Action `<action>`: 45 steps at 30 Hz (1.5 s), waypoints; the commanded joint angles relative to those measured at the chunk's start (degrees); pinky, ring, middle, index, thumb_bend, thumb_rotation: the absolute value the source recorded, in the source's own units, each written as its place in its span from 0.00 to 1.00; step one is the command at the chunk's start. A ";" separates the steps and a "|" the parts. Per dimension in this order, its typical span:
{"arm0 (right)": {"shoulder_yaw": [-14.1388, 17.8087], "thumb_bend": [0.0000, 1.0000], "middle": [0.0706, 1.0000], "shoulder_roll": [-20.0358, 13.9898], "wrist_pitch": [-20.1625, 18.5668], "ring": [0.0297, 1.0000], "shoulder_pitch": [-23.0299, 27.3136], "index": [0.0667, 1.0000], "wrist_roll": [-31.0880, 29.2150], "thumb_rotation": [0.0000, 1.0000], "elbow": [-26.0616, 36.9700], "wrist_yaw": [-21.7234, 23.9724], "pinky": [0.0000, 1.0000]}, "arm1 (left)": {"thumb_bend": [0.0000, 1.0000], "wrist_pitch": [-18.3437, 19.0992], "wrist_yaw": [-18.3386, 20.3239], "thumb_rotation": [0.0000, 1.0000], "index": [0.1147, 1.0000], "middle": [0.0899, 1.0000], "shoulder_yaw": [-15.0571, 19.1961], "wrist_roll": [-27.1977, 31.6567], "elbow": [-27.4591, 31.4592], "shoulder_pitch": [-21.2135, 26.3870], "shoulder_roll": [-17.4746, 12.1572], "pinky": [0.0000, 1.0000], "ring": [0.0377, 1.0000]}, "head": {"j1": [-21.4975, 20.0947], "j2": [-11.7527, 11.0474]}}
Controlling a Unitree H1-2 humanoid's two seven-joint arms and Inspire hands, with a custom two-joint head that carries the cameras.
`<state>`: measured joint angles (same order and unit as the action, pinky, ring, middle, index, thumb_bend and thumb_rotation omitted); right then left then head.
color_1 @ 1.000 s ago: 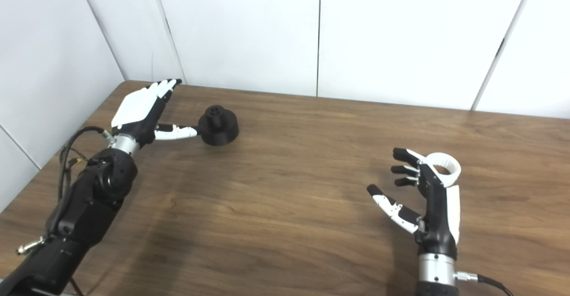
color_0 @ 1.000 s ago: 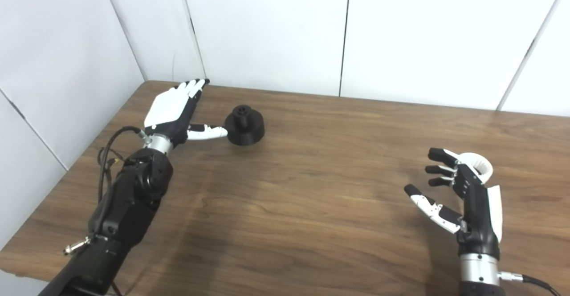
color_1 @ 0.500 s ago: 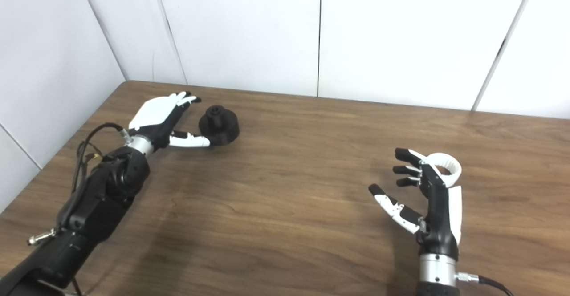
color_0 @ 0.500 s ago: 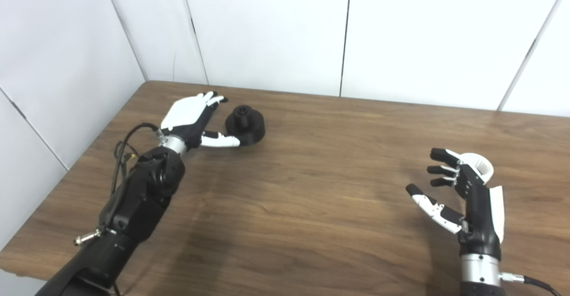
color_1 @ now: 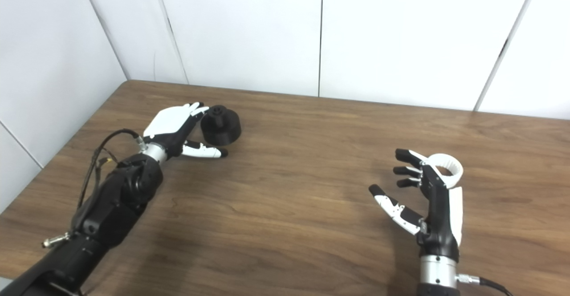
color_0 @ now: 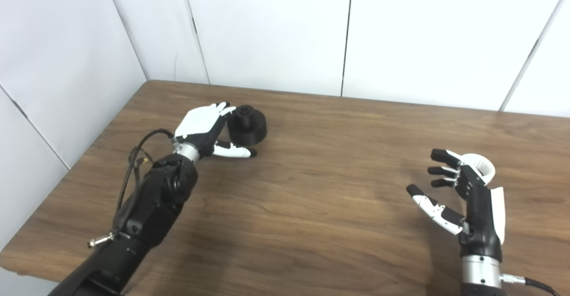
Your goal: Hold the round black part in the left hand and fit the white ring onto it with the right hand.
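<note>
We observe the round black part (color_0: 247, 123) resting on the wooden table (color_0: 311, 207) toward its far left corner, with its narrow hub facing up. The left hand (color_0: 205, 127) lies just beside the part on its left side; the fingers (color_0: 221, 108) are extended and spread toward the hub, and the thumb (color_0: 236, 152) reaches along the table in front of the part's base. We see the hand cupping the part loosely without closing on it, and the part sits on the table, not lifted. The right hand (color_1: 427, 198) is held above the table near the right front edge, palm turned toward the left, its fingers (color_1: 406, 169) curled partway and apart, its thumb (color_1: 394, 209) splayed; it pinches nothing between thumb and fingers. The white ring (color_1: 447, 169) hangs above the table at the back of this hand, partly hidden by it.
</note>
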<state>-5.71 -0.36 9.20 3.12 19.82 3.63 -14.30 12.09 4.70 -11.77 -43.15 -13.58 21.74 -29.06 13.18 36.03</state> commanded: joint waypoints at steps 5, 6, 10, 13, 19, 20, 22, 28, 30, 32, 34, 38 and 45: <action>1.12 0.64 0.71 -1.50 0.38 0.63 -0.77 0.69 2.17 0.12 -0.02 -0.18 0.53 | 1.00 -1.15 -5.77 0.60 0.90 1.00 0.34 -1.78 -2.12 3.89 -0.75 1.00 1.00 | 0.05 0.24; 1.14 0.64 0.71 -1.51 0.28 0.63 -0.85 0.69 2.29 0.12 0.13 -0.17 0.53 | 1.00 -1.40 -6.48 0.60 0.90 1.00 0.42 -1.74 -2.70 3.99 -0.62 1.00 1.00 | 0.05 0.34; 1.32 0.64 0.71 -1.60 0.25 0.63 -1.09 0.69 2.36 0.14 0.15 -0.13 0.53 | 1.00 -2.14 -8.54 0.60 0.91 1.00 0.77 -1.11 -4.81 4.55 -0.42 1.00 1.00 | 0.21 0.50; 1.38 0.64 0.70 -1.65 0.68 0.62 -1.22 0.69 2.26 0.13 0.01 -0.19 0.52 | 1.00 -1.92 -9.04 0.62 0.91 1.00 0.95 -1.11 -5.60 4.89 -0.49 1.00 1.00 | 0.30 0.55; 1.36 0.64 0.70 -1.61 0.74 0.62 -1.04 0.69 2.20 0.13 -0.39 -0.09 0.52 | 1.00 -2.33 -9.66 0.62 0.91 1.00 1.67 -0.54 -5.89 5.00 -0.54 1.00 1.00 | 0.57 0.70; 1.34 0.64 0.70 -1.62 0.81 0.62 -0.98 0.69 2.16 0.12 -0.50 -0.07 0.52 | 1.00 -2.34 -9.77 0.62 0.91 1.00 1.74 -0.51 -5.91 5.03 -0.54 1.00 1.00 | 0.62 0.69; 1.35 0.64 0.71 -1.61 0.78 0.62 -0.92 0.69 1.98 0.11 -0.61 0.02 0.53 | 1.00 -2.08 -9.98 0.61 0.92 1.00 1.81 -0.49 -5.81 5.08 -0.56 1.00 1.00 | 0.54 0.65; 1.41 0.65 0.70 -1.63 0.38 0.62 -0.97 0.68 2.34 0.13 -0.38 -0.05 0.52 | 1.00 -2.12 -10.37 0.59 0.91 1.00 1.80 0.04 -6.90 5.68 -0.52 1.00 1.00 | 0.19 0.70; 1.44 0.64 0.70 -1.65 0.20 0.62 -1.12 0.69 2.21 0.13 -0.07 0.10 0.52 | 1.00 -1.99 -9.92 0.59 0.91 1.00 1.72 0.37 -7.22 5.89 -0.39 1.00 1.00 | 0.23 0.81; 1.46 0.64 0.70 -1.70 0.18 0.62 -1.22 0.69 2.15 0.12 0.19 0.20 0.53 | 1.00 -1.94 -9.48 0.59 0.91 1.00 1.52 0.62 -7.90 6.20 -0.21 1.00 1.00 | 0.12 0.94; 1.45 0.64 0.70 -1.82 0.31 0.62 -1.30 0.68 2.41 0.12 0.38 0.15 0.52 | 1.00 -1.73 -9.22 0.59 0.91 1.00 1.25 0.65 -8.48 6.50 0.00 1.00 1.00 | 0.01 0.92; 1.54 0.64 0.70 -1.75 -0.45 0.63 -1.61 0.68 2.51 0.14 1.30 0.34 0.52 | 1.00 -1.85 -9.42 0.60 0.90 1.00 0.55 0.42 -10.65 7.46 0.60 1.00 1.00 | -0.29 1.22; 1.92 0.64 0.70 -1.62 -0.87 0.63 -1.81 0.68 2.18 0.11 2.06 0.69 0.53 | 1.00 -2.22 -8.85 0.59 0.88 1.00 -0.65 0.84 -13.28 9.11 1.35 1.00 1.00 | -0.47 1.61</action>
<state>-4.19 -1.45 7.87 1.64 21.16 5.56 -13.73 10.37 -3.40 -12.42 -42.07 -27.31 27.08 -26.48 12.66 37.62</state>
